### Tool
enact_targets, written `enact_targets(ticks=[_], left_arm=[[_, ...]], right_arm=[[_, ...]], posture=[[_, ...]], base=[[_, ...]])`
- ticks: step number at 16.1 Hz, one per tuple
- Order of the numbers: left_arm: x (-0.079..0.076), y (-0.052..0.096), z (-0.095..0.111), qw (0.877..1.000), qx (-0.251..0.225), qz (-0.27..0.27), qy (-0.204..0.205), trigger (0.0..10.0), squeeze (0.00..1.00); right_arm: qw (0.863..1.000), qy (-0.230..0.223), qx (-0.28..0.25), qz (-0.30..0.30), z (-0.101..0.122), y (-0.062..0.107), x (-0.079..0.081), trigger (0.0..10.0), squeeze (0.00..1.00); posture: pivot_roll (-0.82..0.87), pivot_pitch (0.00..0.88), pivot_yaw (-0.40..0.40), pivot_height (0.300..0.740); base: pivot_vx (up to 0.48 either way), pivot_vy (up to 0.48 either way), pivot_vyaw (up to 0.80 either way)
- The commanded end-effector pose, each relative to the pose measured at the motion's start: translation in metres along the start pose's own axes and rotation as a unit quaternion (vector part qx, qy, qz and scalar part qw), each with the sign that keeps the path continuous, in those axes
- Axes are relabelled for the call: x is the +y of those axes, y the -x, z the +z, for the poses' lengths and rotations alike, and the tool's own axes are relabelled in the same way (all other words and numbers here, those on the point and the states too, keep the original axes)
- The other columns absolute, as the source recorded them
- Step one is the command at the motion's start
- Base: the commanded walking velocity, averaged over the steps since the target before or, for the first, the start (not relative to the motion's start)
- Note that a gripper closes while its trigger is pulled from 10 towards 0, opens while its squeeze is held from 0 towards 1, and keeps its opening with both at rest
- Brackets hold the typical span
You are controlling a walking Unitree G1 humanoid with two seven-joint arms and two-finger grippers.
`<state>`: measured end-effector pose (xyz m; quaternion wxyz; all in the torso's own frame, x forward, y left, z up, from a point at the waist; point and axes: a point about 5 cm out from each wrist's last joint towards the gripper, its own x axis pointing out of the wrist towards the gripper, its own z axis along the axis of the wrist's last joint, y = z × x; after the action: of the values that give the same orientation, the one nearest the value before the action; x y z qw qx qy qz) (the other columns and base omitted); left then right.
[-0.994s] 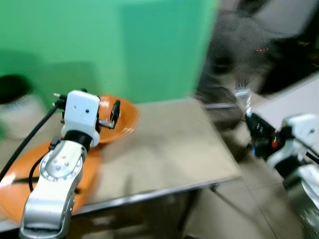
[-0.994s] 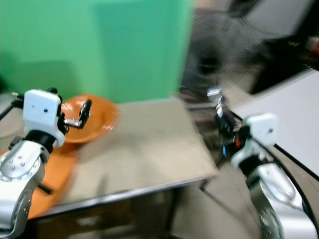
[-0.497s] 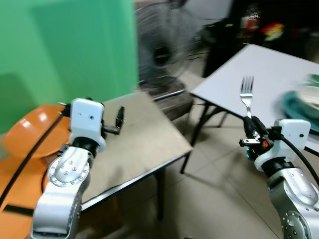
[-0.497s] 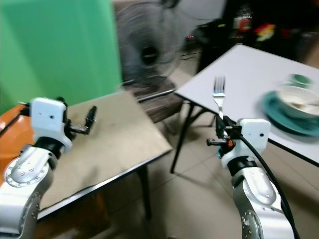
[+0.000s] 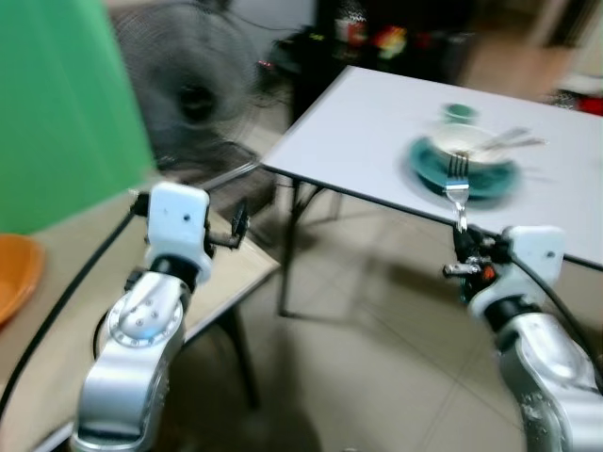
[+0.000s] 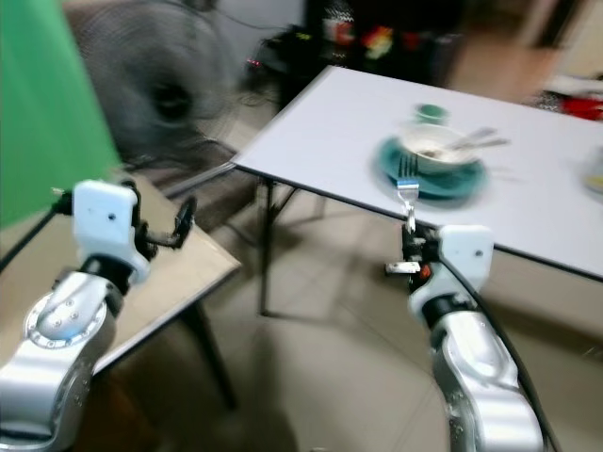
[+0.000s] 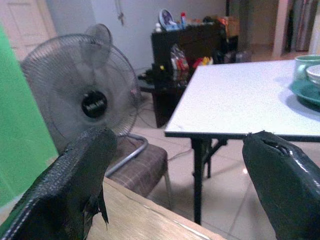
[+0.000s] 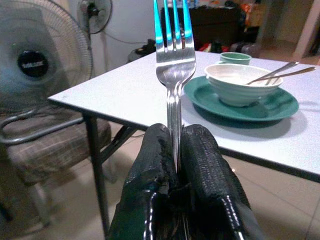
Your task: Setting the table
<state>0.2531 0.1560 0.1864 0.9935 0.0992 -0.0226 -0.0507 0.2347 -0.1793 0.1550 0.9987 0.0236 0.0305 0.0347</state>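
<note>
One white table [image 5: 377, 132] stands ahead and to the right, with a tan table [image 5: 57, 311] at the left under the left arm. Two standing fans are behind a cushioned chair [image 7: 140, 165] between the two tables.

Containers: one green plate [image 8: 240, 100] sits on the white table and carries one white bowl [image 8: 242, 80]. Two thin utensil handles [image 8: 272, 72] lean out of the bowl; its contents cannot be made out. One small green cup [image 8: 235, 58] stands just behind the plate. One orange dish [image 5: 14, 273] lies on the tan table at the far left edge.

Right gripper [image 8: 175, 145]: fingers clamped tight on the handle of one fork [image 8: 173, 55], held level, tines forward, in the air short of the white table's near edge.

Left gripper [image 7: 175, 185]: fingers spread wide, holding nothing, over the tan table's edge.
</note>
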Motion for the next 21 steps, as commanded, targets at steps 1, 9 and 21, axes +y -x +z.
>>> enact_targets(ticks=[1,9,21], left_arm=[[0.001,-0.001,0.000,1.000,-0.002,0.005,-0.003,10.0,0.47],[-0.001,0.000,-0.002,1.000,-0.001,-0.007,-0.008,10.0,0.48],[-0.010,-0.004,-0.006,0.999,0.008,-0.042,0.008,10.0,0.47]], right_arm=[[1.000,0.010,-0.016,-0.006,0.007,-0.003,-0.002,10.0,0.00],[1.000,0.012,-0.006,-0.017,0.001,0.000,-0.005,10.0,0.00],[0.999,0.009,-0.003,-0.035,0.002,0.002,-0.007,10.0,0.00]], posture=[[-0.05,0.000,-0.006,0.740],[-0.06,0.000,-0.001,0.740],[-0.08,0.000,0.015,0.740]], base=[[0.000,-0.394,0.00],[0.000,-0.393,0.00],[0.000,-0.217,-0.13]])
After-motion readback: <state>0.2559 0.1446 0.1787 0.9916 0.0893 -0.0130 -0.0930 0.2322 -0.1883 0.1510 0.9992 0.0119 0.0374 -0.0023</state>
